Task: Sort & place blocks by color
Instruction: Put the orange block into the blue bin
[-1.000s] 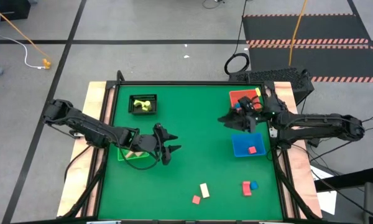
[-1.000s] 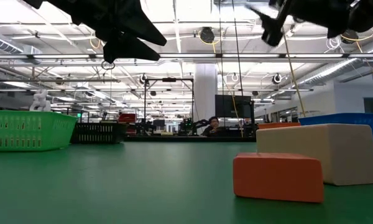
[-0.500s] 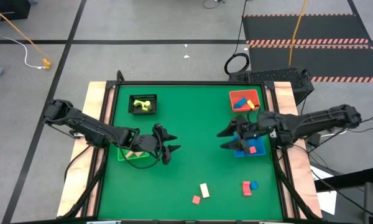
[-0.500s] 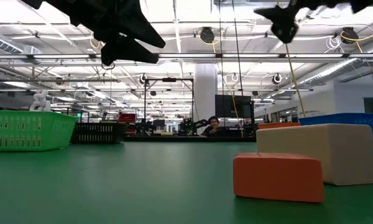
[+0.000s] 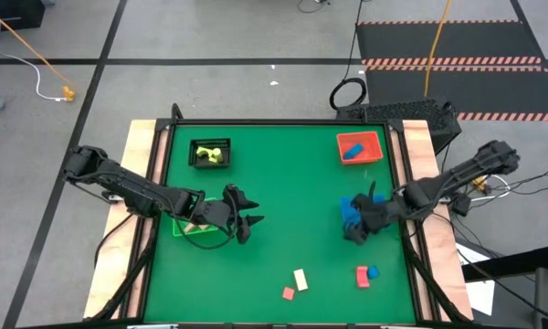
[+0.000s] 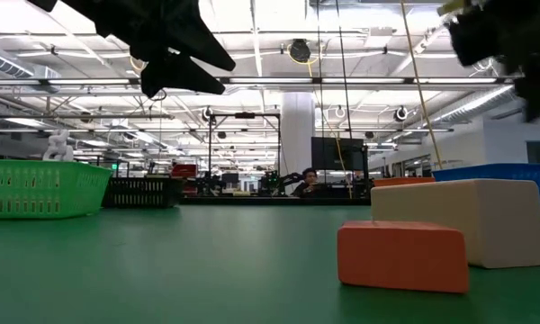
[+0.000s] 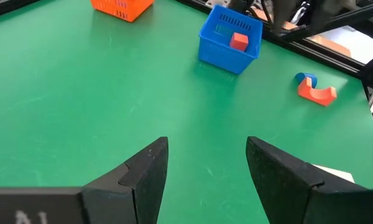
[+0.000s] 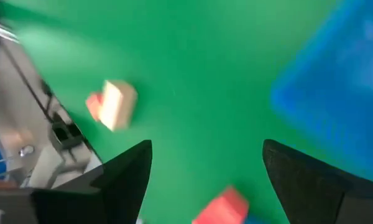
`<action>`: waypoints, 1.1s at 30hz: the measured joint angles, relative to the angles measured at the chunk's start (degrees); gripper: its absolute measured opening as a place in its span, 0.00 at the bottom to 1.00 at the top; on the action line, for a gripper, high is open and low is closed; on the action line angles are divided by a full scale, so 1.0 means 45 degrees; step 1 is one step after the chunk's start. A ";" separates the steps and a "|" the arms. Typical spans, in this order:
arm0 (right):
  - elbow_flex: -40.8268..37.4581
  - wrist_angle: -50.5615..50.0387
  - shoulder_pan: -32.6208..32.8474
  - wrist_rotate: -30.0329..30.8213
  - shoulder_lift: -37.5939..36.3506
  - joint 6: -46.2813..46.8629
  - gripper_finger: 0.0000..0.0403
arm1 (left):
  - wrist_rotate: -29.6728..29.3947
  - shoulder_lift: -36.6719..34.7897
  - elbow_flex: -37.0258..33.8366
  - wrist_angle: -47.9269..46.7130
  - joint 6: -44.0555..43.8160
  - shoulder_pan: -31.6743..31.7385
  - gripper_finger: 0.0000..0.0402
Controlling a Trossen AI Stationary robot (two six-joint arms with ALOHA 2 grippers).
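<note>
Right gripper [image 5: 354,228], wide and empty over the blue bin [image 5: 350,212], looks set to go for the red block [image 5: 362,273] next, while left gripper [image 5: 252,219] waits open.

Green table [image 5: 283,183], cream block [image 5: 300,279], red block [image 5: 289,293], orange bin [image 5: 360,147]

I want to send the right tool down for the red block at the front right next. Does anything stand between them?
Nothing visible does. The right tool hangs open over the blue bin's front edge, and only bare green table lies between it and the red block. A small blue block touches that block's right side, so close carefully.
</note>
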 joint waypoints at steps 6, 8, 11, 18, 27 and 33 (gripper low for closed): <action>-0.0004 0.0031 0.1311 -0.2521 0.1751 0.3755 0.70 | 0.0000 0.0000 0.0000 -0.0163 0.0405 0.0000 0.54; -0.0005 0.0045 0.1505 -0.2929 0.2251 0.4447 0.68 | -0.0005 0.0000 0.0000 -0.0239 0.0510 0.0000 0.54; -0.0005 0.0117 0.1589 -0.3322 0.2997 0.4971 0.66 | 0.0000 0.0000 0.0000 -0.0271 0.0669 -0.0050 0.54; -0.0005 0.0900 0.1579 -0.3355 0.4359 0.5237 0.63 | 0.0019 0.0000 0.0000 -0.0388 0.0755 -0.0212 0.54; -0.0005 0.1793 0.1594 -0.4667 0.5901 0.5468 0.63 | -0.0234 0.0000 0.0000 -0.0931 0.0633 -0.0730 0.54; -0.0005 0.1903 0.1732 -0.5135 0.6462 0.5448 0.63 | -0.0334 0.0000 0.0000 -0.0931 0.0624 -0.0970 0.54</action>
